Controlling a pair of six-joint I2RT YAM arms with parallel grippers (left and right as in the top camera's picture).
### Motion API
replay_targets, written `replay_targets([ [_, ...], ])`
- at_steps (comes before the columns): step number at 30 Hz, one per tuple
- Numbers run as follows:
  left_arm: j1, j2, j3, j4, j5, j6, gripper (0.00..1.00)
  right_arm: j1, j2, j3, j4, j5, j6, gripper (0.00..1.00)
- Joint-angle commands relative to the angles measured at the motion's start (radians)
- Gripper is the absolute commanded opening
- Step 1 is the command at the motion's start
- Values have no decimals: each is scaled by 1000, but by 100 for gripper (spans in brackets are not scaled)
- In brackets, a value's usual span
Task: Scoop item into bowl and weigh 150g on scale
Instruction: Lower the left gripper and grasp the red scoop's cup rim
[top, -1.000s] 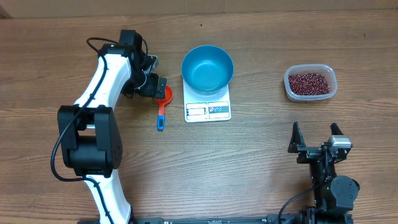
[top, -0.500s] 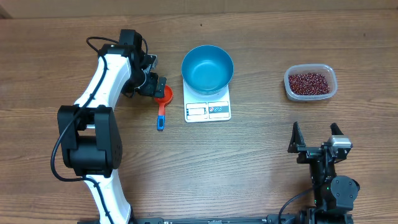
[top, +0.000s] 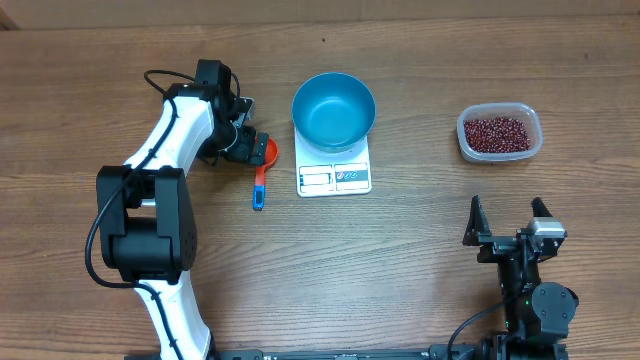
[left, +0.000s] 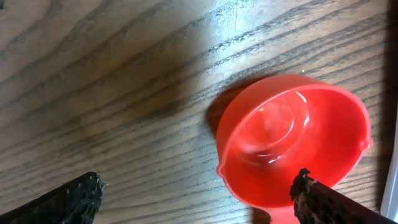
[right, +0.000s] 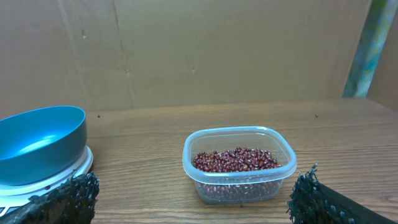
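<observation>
- Your left tool (top: 250, 142) is spread wide and grips nothing. It hangs over the red cup of the scoop (top: 265, 153).
- In the left wrist view, one finger (left: 323, 202) overlaps the cup's rim and the other sits over bare wood. Can't tell if either touches. The cup is empty.
- The scoop lies on the table (top: 400, 260) just left of the scale (top: 334, 178), with its blue handle pointing toward your base.
- The blue bowl (top: 334, 110) sits empty on the scale's far part. The display and buttons stay exposed.
- The beans (top: 497, 133) are all in the clear tub (top: 535, 145) at far right, well apart from the scale.
- Your right tool (top: 507, 222) is spread and empty, raised near your base, with the tub ahead of it.
</observation>
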Motion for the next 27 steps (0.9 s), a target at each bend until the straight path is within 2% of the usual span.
replay_targets([
  [1,1,13,-8,10,-4,-3,100,5,-10,-10,3,9,2,100],
  [20,2,13,-11,77,-18,-3,99,5,-10,-10,3,9,2,100],
  [27,2,13,-62,130,-39,-3,100,5,-10,-10,3,9,2,100],
])
